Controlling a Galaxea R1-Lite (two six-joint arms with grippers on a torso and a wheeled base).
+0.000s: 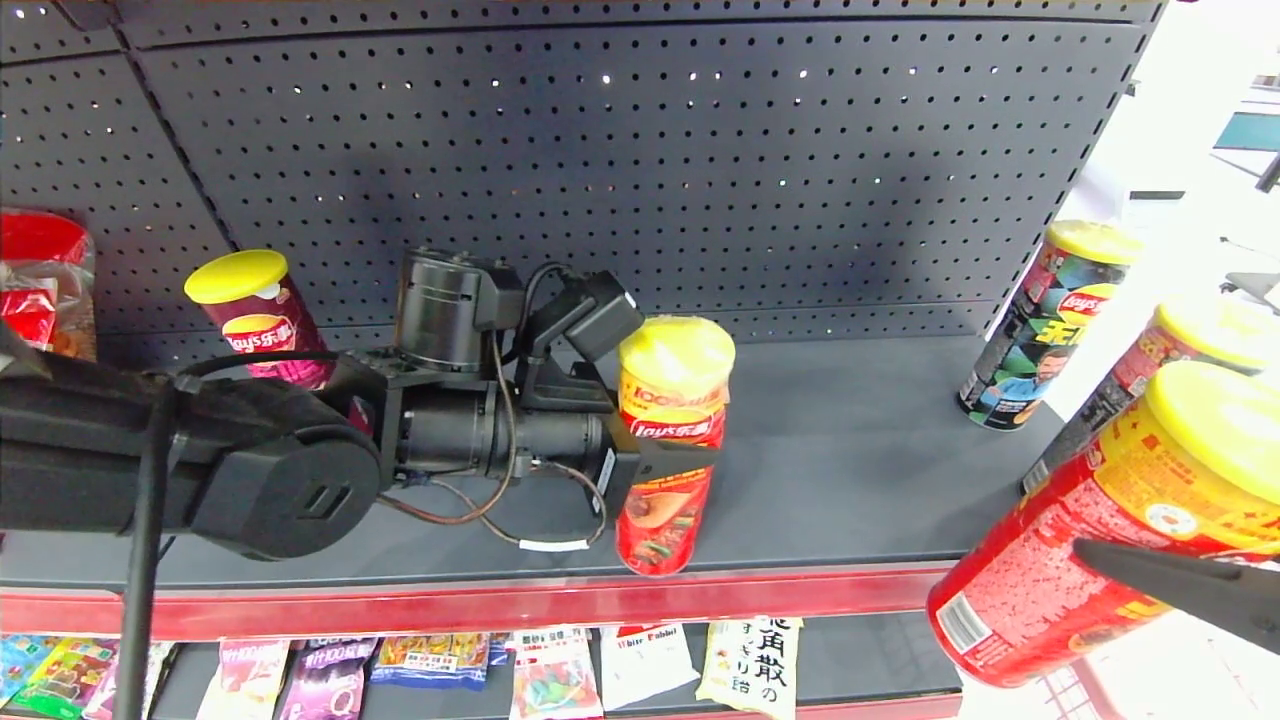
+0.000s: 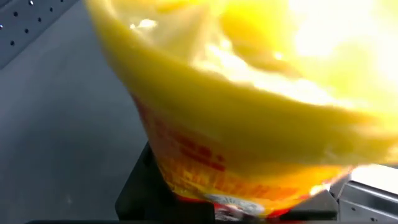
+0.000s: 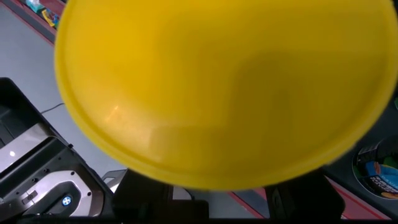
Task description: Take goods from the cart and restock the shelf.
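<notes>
Red can (image 1: 672, 385) in left hand (image 1: 665, 462), close to shelf (image 1: 850, 470) front edge

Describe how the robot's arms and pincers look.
The left arm is matte black: a rounded joint cap, cylindrical wrist, boxy camera mount, loose thin cables with a white tag. The left pincer and right pincer have flat black fingers.

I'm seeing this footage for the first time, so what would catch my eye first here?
The left gripper grips a red yellow-lidded can near the front edge of the shelf. In the foreground at the lower right, the right gripper holds a second red can, tilted.
</notes>
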